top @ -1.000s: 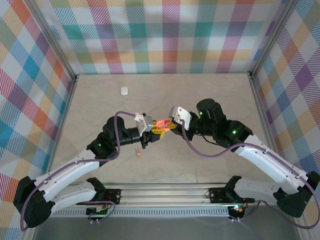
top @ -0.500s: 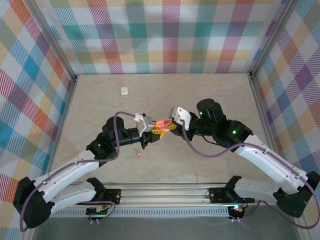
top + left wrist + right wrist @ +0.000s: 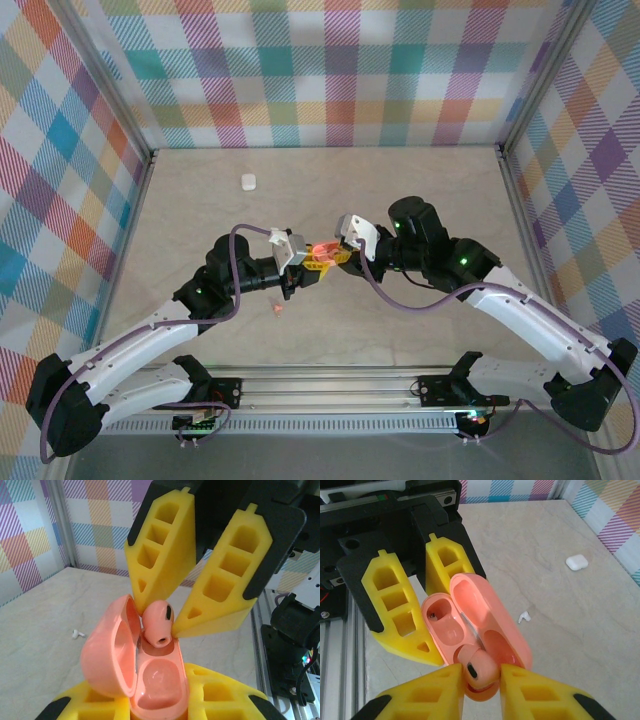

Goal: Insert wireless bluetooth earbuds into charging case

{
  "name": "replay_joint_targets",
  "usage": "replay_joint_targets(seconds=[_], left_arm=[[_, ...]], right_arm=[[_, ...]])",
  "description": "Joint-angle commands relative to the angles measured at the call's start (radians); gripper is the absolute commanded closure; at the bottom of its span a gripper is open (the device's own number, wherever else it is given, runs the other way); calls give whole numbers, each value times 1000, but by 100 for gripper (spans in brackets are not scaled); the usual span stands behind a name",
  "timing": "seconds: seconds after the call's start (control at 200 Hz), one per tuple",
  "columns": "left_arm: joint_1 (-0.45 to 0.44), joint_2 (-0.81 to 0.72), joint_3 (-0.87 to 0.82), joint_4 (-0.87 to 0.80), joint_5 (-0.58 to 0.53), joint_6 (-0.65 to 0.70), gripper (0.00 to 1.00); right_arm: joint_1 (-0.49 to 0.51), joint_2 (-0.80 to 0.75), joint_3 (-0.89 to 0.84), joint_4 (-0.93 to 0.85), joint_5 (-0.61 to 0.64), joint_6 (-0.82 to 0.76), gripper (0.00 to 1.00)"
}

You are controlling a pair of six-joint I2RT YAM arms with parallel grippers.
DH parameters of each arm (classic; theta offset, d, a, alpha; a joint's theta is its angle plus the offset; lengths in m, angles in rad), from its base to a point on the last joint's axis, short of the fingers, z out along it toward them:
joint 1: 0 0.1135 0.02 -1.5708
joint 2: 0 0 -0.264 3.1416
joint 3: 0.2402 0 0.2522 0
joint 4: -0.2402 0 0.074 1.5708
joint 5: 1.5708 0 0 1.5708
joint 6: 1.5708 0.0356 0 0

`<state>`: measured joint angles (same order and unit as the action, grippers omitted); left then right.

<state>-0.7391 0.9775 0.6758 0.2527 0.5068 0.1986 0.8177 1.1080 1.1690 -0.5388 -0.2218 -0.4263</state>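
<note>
My left gripper (image 3: 160,702) is shut on the base of a salmon-pink charging case (image 3: 156,682), whose lid (image 3: 107,655) is swung open. In the top view the case (image 3: 320,249) is held above the table's middle, where both grippers meet. One socket (image 3: 442,627) is bare. A salmon-pink earbud (image 3: 481,667) sits stem-down in the other socket, with my right gripper (image 3: 481,680) part open around it, a finger on each side. Another pink earbud (image 3: 278,310) lies on the table near the left arm. A white earbud (image 3: 523,616) lies on the table beyond the case.
A small white case (image 3: 248,182) lies shut at the back left of the marbled table (image 3: 420,180). Plaid walls close in three sides. An aluminium rail (image 3: 330,390) with the arm bases runs along the near edge.
Both grippers and the case have stayed almost in place. The right gripper's fingers sit a touch looser round the earbud.
</note>
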Motion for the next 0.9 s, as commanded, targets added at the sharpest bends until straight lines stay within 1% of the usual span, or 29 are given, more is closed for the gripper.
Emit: replay_joint_targets(seconds=[0.0, 0.14, 0.26, 0.435, 0.665, 0.755, 0.865, 0.895], left_arm=[[-12, -22, 5, 71, 2, -6, 100], [-13, -22, 3, 71, -1, -5, 100], [-12, -24, 4, 71, 1, -6, 100], [-12, -29, 2, 58, -9, -4, 100], [-11, -51, -34, 32, -93, -6, 100], [-2, -66, -51, 15, -147, -50, 100], [36, -96, -106, 26, -160, -140, 100], [47, -106, -121, 26, -159, -162, 100]], right_arm=[[8, 7, 24, -44, -47, 9, 72], [8, 5, 35, -59, -44, 9, 71], [8, 7, 42, -70, -42, 21, 68], [5, -1, 58, -60, -33, 76, 68], [1, -29, 80, -40, -32, 179, 67], [-13, -38, 78, -21, -43, 230, 68], [-45, -53, 48, 38, -61, 318, 68], [-52, -53, 44, 45, -56, 370, 68]])
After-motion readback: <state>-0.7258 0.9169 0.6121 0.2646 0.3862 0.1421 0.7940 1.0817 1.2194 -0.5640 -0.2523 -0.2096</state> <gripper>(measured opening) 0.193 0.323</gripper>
